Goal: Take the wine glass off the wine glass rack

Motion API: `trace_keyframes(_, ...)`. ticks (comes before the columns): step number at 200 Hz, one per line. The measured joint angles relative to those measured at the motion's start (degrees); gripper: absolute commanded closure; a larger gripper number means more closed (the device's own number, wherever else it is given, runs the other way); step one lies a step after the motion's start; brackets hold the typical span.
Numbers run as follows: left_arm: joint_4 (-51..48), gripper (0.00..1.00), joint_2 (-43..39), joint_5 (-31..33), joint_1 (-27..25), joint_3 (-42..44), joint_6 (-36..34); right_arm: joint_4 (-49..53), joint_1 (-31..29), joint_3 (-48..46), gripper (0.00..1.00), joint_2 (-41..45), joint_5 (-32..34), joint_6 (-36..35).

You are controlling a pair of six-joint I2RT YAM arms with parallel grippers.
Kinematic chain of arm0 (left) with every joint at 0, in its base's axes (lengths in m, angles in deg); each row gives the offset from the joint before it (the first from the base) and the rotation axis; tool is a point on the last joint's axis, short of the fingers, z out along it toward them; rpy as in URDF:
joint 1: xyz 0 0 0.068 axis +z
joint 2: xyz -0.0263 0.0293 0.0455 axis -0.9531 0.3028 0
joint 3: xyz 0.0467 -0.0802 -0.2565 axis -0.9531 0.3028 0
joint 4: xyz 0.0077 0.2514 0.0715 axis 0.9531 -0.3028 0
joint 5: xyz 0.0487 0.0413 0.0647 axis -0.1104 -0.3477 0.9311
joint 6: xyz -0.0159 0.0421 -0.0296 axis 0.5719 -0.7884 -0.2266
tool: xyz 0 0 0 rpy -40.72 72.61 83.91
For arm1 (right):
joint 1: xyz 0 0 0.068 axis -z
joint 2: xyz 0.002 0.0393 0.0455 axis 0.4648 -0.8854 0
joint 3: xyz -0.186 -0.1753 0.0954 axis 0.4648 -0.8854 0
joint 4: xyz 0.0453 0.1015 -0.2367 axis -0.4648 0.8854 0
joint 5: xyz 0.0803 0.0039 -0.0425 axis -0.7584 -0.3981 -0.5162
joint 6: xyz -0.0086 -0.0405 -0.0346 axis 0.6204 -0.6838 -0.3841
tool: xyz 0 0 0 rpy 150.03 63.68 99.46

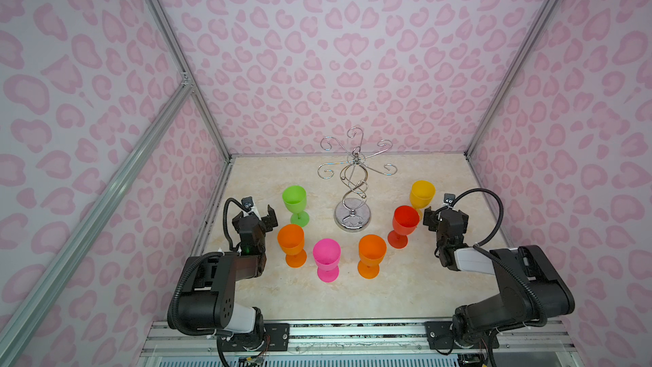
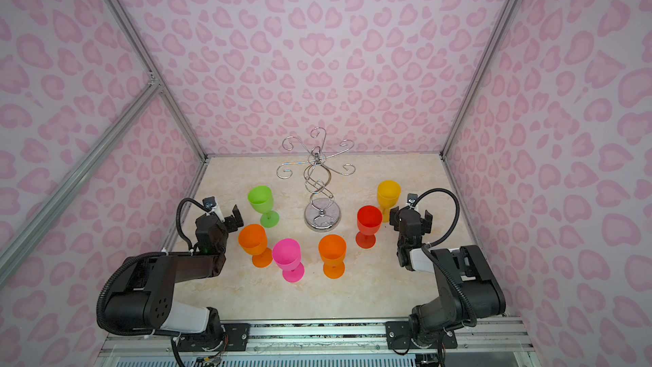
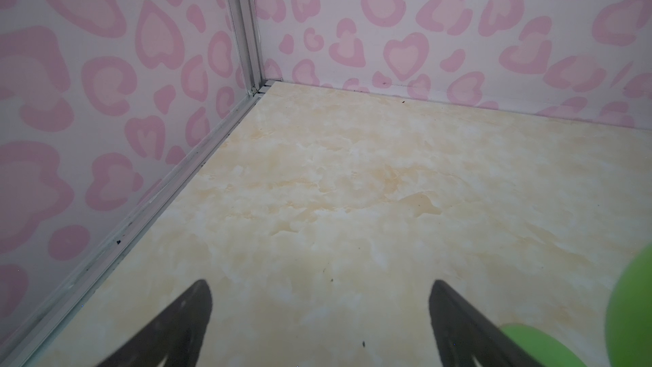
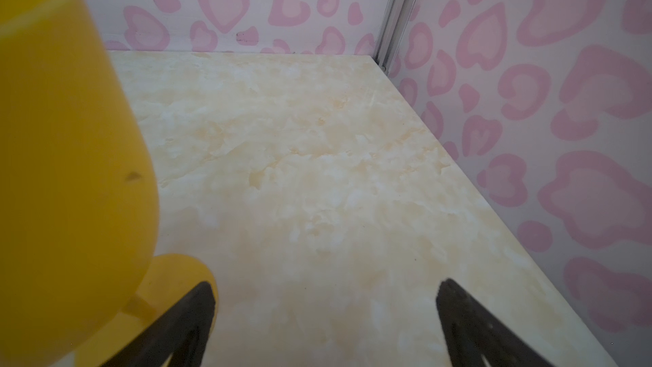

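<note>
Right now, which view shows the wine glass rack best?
In both top views the wine glass rack shows whole, from curled hooks to round base, with nothing hanging on it; the two are about equal. Neither wrist view catches it at all.

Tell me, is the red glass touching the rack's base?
Apart. Both top views show bare table between the red glass and the base of the wine glass rack.

Right gripper (image 4: 326, 284) spread wide, both black fingers (image 4: 183, 326) in frame, bare table (image 4: 317, 135) showing between them. Yellow glass (image 4: 70, 135) upright, very close and blurred, just beside one finger; that fingertip overlaps its foot, can't tell if they touch. Cream marbled table runs to a far corner where a metal post (image 4: 398, 12) joins two pink heart-print walls (image 4: 564, 100).
</note>
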Motion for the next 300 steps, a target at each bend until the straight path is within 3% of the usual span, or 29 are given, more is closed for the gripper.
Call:
trace_keyframes(42,0.1,0.03,0.0,0.0,0.0,0.1,0.0,-6.4,-0.3,-1.6,0.02,-0.3,4.9,-0.2)
trace_keyframes(90,0.2,0.02,0.0,0.0,0.0,0.1,0.0,-7.2,1.3,-0.6,0.02,-0.6,5.2,0.6)
trace_keyframes(180,0.3,0.02,0.0,0.0,0.0,0.1,0.0,-9.1,4.0,-2.6,0.01,-2.2,-2.0,2.0)
trace_keyframes(300,0.4,0.02,0.0,0.0,-0.1,0.1,0.0,-13.7,3.8,-3.4,0.01,-3.0,-2.2,2.0)
